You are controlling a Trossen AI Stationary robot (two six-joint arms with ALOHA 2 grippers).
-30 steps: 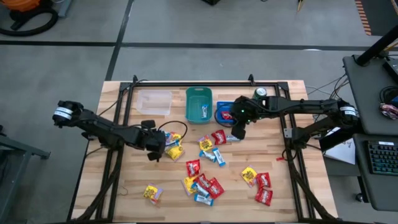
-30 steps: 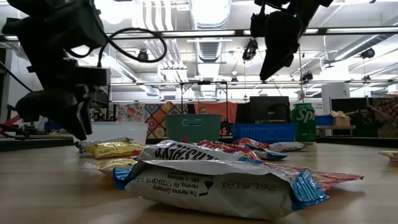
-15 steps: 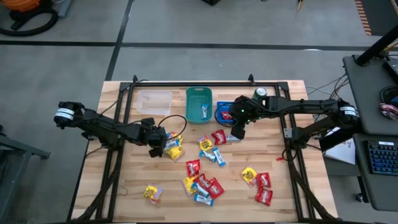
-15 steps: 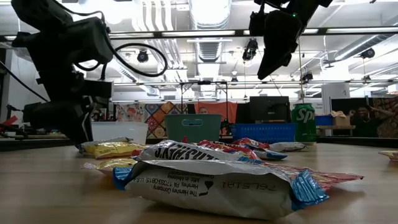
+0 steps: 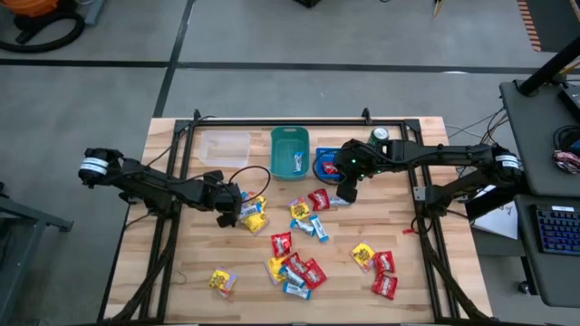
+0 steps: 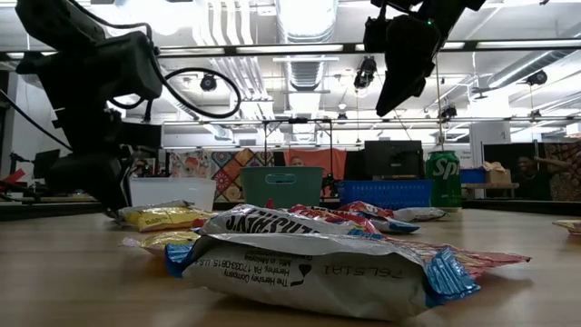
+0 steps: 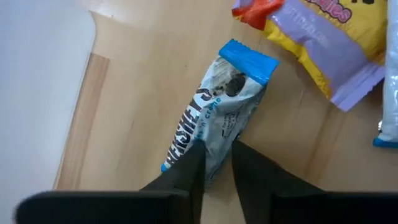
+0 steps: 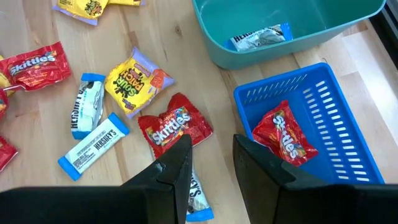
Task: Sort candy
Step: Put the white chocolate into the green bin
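Observation:
Red, yellow and white-and-blue wrapped candy [image 5: 299, 240] lies scattered over the middle of the wooden table. At the scatter's left end, my left gripper [image 5: 237, 211] is low over the table and closing on a white-and-blue candy [image 7: 217, 112]. It is next to a yellow-and-purple candy [image 7: 336, 43]. My right gripper [image 5: 345, 192] hangs open, well above the table, beside the blue basket [image 8: 336, 118]. The gap between its fingers [image 8: 211, 165] shows only candy lying on the table below. My left gripper is closing on the white-and-blue candy with its two fingers [image 7: 191, 171] at the wrapper's end nearest the gripper [image 7: 215, 158], one finger over the wrapper's face, the other by its right edge. The fingers slant down from the table's left side. The rest of the candy lies flat on the wood, pointing away from the gripper.
At the back stand a clear bin [image 5: 225, 149], a teal bin [image 5: 290, 151] holding a white-and-blue candy [image 8: 258, 37], and the blue basket [image 5: 326, 165] with a red candy [image 8: 286, 140]. A green can [image 5: 379, 136] is behind the basket. A white surface [image 7: 37, 87] shows left of the candy at my left gripper.
My left gripper has gone down a little at the leftmost candies. My right arm has kept still.

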